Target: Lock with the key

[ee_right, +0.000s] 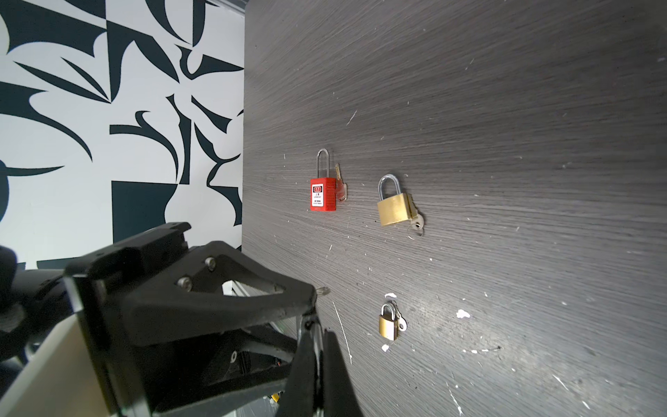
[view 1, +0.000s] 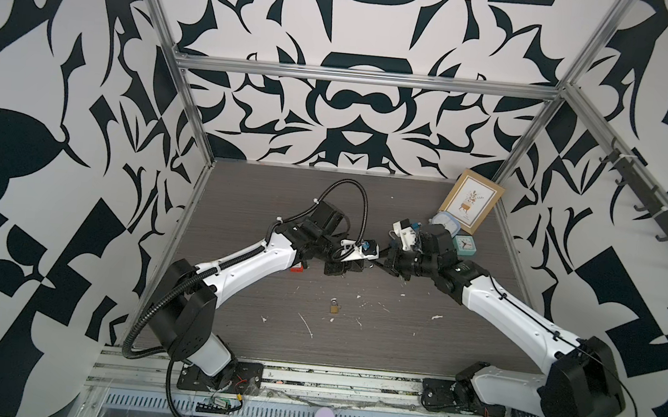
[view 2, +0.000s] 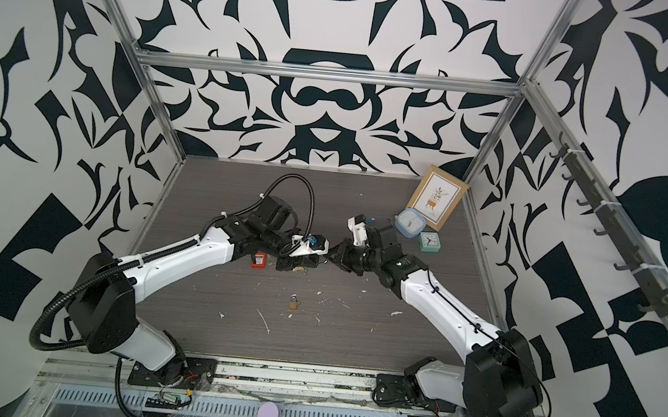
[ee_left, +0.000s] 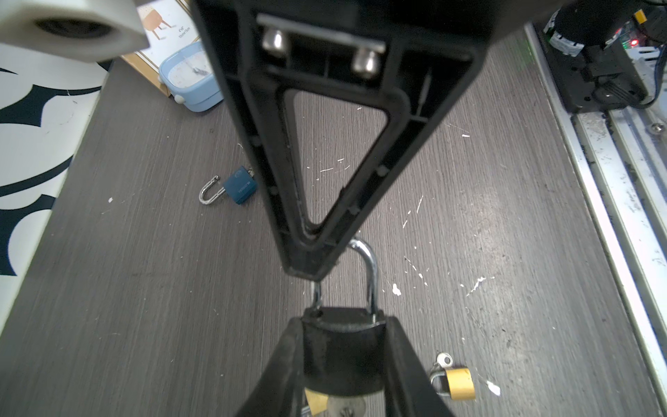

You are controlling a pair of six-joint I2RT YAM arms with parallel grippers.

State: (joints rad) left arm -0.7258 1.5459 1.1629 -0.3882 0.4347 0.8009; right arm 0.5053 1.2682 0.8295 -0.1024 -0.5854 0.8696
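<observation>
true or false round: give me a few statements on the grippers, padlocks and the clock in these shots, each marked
1. The left gripper holds a black padlock by its body. True.
2. The right gripper is wide open. False: it is shut on the black padlock's shackle.
3. The red padlock is held in the air. False: it lies flat on the table, with no gripper on it.
4. A small brass padlock lies on the table nearer the arm bases than both grippers. True.
5. The blue clock sits at the table's far left. False: it is at the far right, by the picture frame.
</observation>
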